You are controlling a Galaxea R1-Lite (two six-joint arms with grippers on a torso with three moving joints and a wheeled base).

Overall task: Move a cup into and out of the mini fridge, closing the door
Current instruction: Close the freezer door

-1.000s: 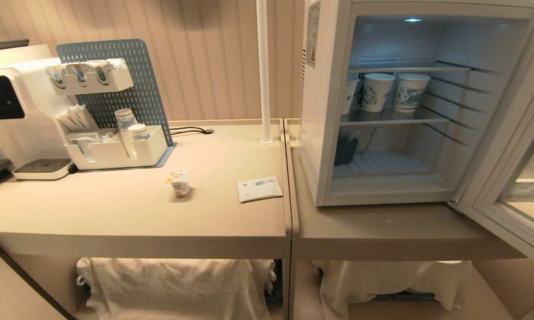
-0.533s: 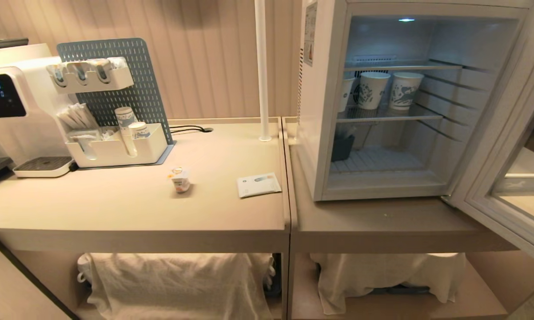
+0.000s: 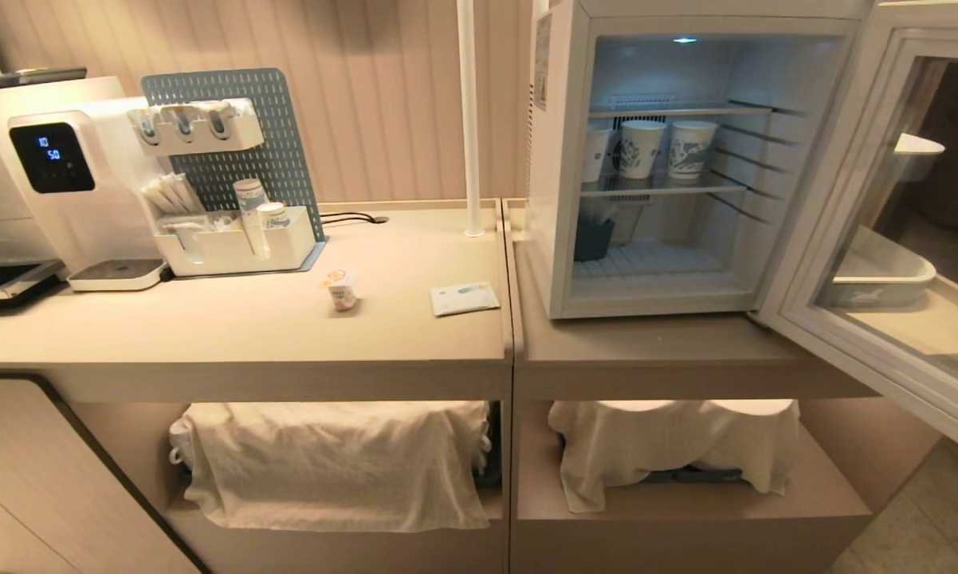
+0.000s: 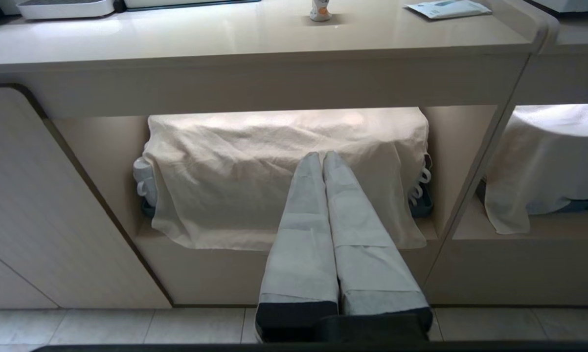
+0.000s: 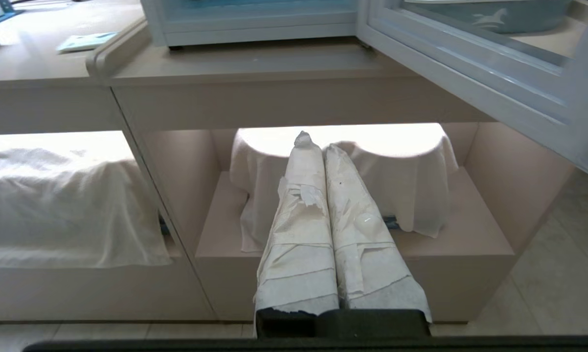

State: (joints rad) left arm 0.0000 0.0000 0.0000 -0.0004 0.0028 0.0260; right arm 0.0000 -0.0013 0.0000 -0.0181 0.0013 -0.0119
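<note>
Cup axis: the cup (image 3: 341, 288) is stood upright on its base, its long axis vertical and its lid turned up.
Cup look: a tiny white body is seen, with an orange label on its side and a wider flat lid marked with orange.
Cup place: it is set on the left beige counter (image 3: 232, 335), out in the open, well apart from the mini fridge (image 3: 654, 159).
Nearest thing: a flat white packet (image 3: 464, 298) is laid on the same counter, to the cup's right, apart from it.
Behind the cup: a white organizer tray (image 3: 236, 243) with a grey pegboard (image 3: 232, 143) is placed against the wall, beside a white dispenser (image 3: 64, 191) with a dark lit panel.
Pole: a white pole (image 3: 469, 119) is stood at the back of the counter.
Fridge: it is placed on the right counter, lit inside, with clear shelves; 3 blue-printed paper cups (image 3: 654, 148) are kept on the middle shelf and a dark container (image 3: 593, 239) below them.
Door: the door (image 3: 885, 231) is swung wide open to the right, its white inner face and glass window shown.
Below: cloth-covered loads (image 3: 331, 458) are stored on the lower shelves.
Left gripper: the left gripper (image 4: 322, 157) is held low before the left lower shelf, fingers pressed together, nothing grasped.
Right gripper: the right gripper (image 5: 314, 142) is held low before the right lower shelf, fingers pressed together, nothing grasped.
</note>
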